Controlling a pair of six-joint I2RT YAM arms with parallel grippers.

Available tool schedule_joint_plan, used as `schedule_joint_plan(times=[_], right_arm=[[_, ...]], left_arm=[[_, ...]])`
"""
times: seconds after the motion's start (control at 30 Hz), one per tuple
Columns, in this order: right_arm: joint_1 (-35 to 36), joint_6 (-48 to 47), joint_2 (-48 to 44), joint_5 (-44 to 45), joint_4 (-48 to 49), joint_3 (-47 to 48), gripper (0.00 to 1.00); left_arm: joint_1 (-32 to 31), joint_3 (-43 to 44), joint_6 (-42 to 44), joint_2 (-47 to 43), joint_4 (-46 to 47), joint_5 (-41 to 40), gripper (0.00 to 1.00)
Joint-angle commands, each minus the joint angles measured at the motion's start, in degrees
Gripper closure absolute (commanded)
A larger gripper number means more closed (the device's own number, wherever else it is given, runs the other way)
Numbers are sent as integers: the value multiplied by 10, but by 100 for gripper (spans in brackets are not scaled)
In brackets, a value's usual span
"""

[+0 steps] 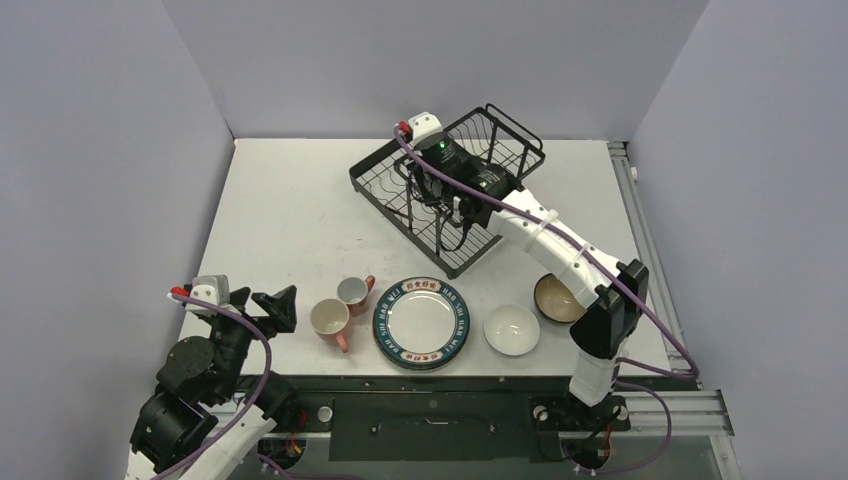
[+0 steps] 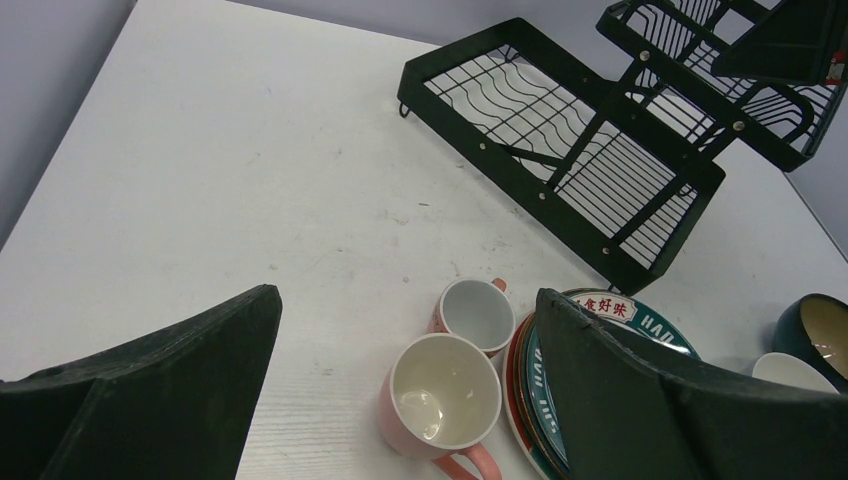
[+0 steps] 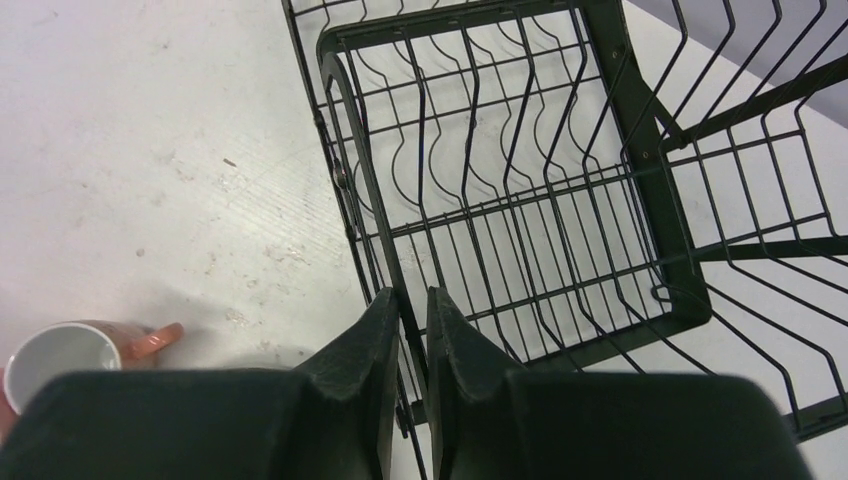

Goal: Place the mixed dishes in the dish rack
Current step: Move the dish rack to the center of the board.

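The black wire dish rack [image 1: 375, 190] sits at the back of the table and holds no dishes. My right gripper [image 1: 432, 195] reaches down into it. In the right wrist view the right gripper [image 3: 411, 300] is shut on a rail of the dish rack [image 3: 640, 130]. A stack of plates [image 1: 388, 320], topped by the green-rimmed lettered one, lies near the front. Two pink mugs [image 1: 330, 318] [image 1: 352, 290] stand left of it. A white bowl [image 1: 511, 328] and a dark bowl [image 1: 556, 298] sit to its right. My left gripper [image 1: 270, 305] hovers open beside the mugs, holding nothing.
The left wrist view shows the left gripper [image 2: 405, 295] above both mugs [image 2: 445, 395] [image 2: 478, 312], with the plate stack [image 2: 640, 315] partly behind the right finger. One mug [image 3: 60, 360] shows at the right wrist view's lower left. Grey walls enclose the table.
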Motion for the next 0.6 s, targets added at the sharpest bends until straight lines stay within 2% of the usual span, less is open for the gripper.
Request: schedule_joint_plan(times=[0.0, 0.3, 0.57], right_arm=[[29, 96, -42, 24, 33, -41, 100], [56, 166, -49, 53, 83, -96, 100], [53, 217, -19, 62, 109, -67, 100]], left_arm=[[4, 3, 4, -1, 25, 3, 4], [4, 3, 4, -2, 26, 2, 4], [5, 3, 4, -2, 25, 1, 4]])
